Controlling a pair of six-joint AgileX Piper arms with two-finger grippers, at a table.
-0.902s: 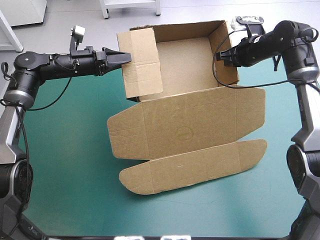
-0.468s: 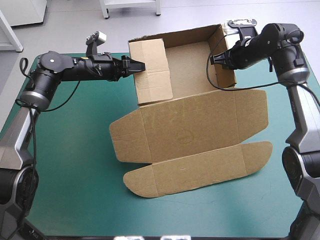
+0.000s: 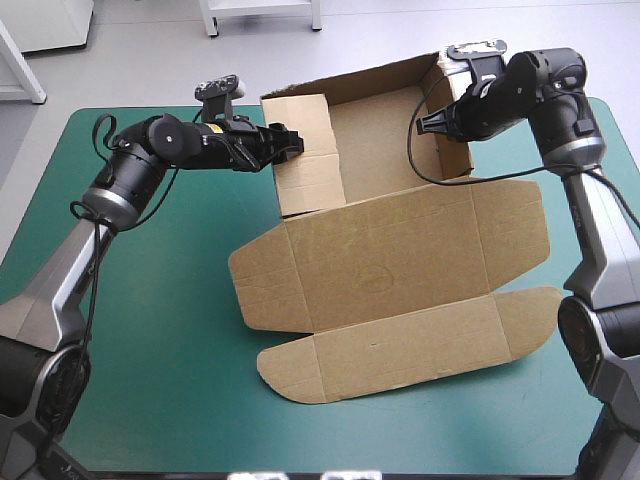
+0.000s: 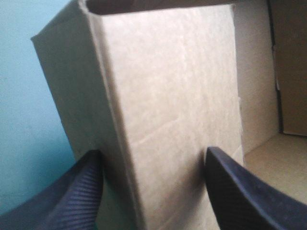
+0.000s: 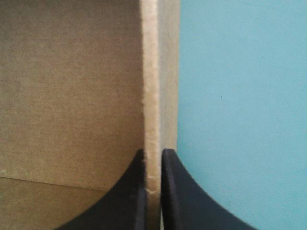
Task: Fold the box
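Box (image 3: 390, 250) on far half of surface (image 3: 150, 330), lid flat; left claw (image 3: 290, 142) spread astride its left wall, right claw (image 3: 422, 122) pinches right wall rim. Board looks light, stiff: grip wall rims.

High view: the brown board box (image 3: 400, 250), lid flat, hides the teal-green table cover (image 3: 150, 330) beneath it, and its raised left wall flap covers the far-left inner corner. Left gripper (image 3: 293, 143), black fin-shaped fingers: contact with that flap unclear. Right gripper (image 3: 428, 121): fingertips too small to separate. Both wrist views cut off most of the box.
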